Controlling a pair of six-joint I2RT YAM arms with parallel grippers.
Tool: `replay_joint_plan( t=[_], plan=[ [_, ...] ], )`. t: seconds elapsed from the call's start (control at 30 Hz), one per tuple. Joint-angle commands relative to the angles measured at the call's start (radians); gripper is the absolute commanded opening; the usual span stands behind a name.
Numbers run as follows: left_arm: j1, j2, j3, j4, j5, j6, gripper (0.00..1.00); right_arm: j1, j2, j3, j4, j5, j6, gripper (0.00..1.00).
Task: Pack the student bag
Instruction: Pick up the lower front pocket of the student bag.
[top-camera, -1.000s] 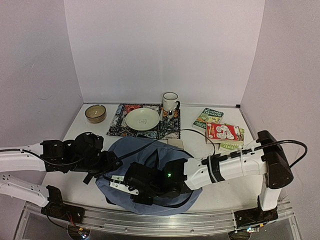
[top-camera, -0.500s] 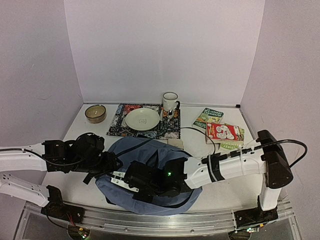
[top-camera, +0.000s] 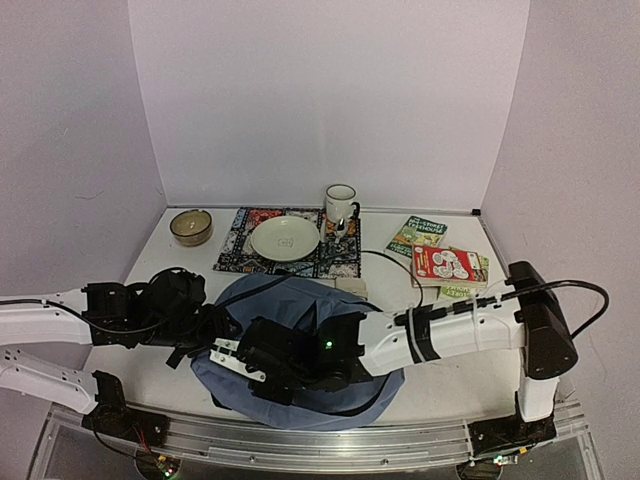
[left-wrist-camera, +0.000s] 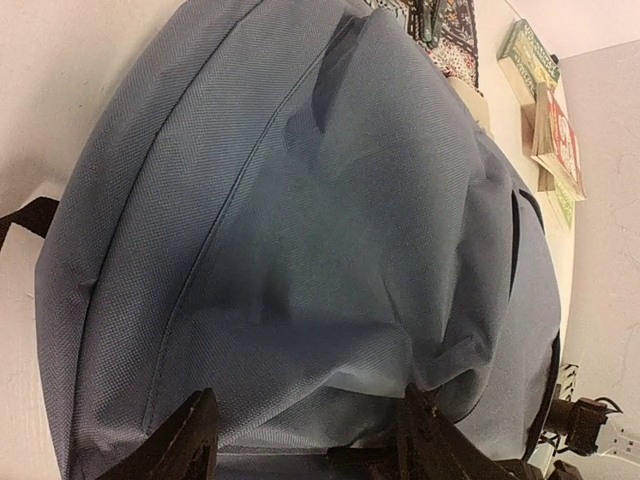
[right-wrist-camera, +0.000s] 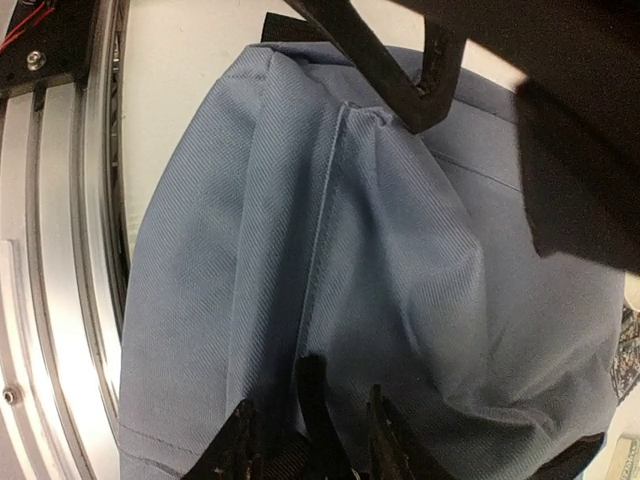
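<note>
Lower middle blocked, lower right open
The student bag (top-camera: 300, 412), left arm (top-camera: 130, 305) and right arm (top-camera: 460, 330) fill the lower middle; books (top-camera: 445, 262) crowd the right; placemat (top-camera: 240, 245), plate and mug line the upper middle; bare table (top-camera: 450, 385) shows lower right.

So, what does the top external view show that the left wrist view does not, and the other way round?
Only the top external view shows the plate and the bowl at the far side of the table. Only the left wrist view shows the weave and seams of the student bag from close, with the left gripper open over the fabric. Both views share the student bag itself, the books beside it and a part of the patterned mat.
</note>
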Motion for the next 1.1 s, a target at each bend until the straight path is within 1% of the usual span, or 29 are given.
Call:
replay_joint_plan(
  t=[0.0, 0.17, 0.3, 0.33, 0.47, 0.57, 0.63, 0.77, 0.93, 1.07],
  plan=[
    [-0.003, 0.004, -0.005, -0.004, -0.006, -0.008, 0.63, -0.003, 0.073, 0.057, -0.037, 0.014, -0.005, 0.36],
    [-0.003, -0.003, -0.022, -0.004, -0.008, -0.015, 0.62, -0.003, 0.112, 0.061, -0.047, 0.053, 0.001, 0.36],
    [-0.003, -0.001, -0.036, -0.004, -0.012, -0.021, 0.61, -0.019, 0.121, 0.046, -0.054, 0.082, 0.027, 0.33],
    [-0.003, 0.001, -0.038, -0.004, -0.014, -0.022, 0.61, -0.024, 0.121, 0.042, -0.056, 0.086, 0.034, 0.31],
    [-0.003, 0.019, -0.044, -0.004, -0.015, -0.023, 0.61, -0.030, 0.104, 0.035, -0.057, 0.104, 0.052, 0.18],
    [-0.003, 0.037, -0.043, -0.004, -0.015, -0.022, 0.61, -0.030, 0.076, 0.039, -0.057, 0.092, 0.070, 0.06],
    [-0.003, 0.053, -0.042, -0.003, -0.016, -0.020, 0.61, -0.029, 0.052, 0.044, -0.059, 0.089, 0.084, 0.01],
    [-0.003, 0.084, -0.045, -0.002, -0.016, -0.017, 0.61, -0.031, 0.002, 0.055, -0.057, 0.093, 0.114, 0.00],
    [-0.003, 0.102, -0.057, -0.002, -0.022, -0.020, 0.61, -0.043, -0.048, 0.054, -0.057, 0.107, 0.197, 0.00],
    [-0.003, 0.109, -0.073, -0.002, -0.024, -0.027, 0.60, -0.068, -0.093, 0.034, -0.055, 0.103, 0.301, 0.00]
  ],
)
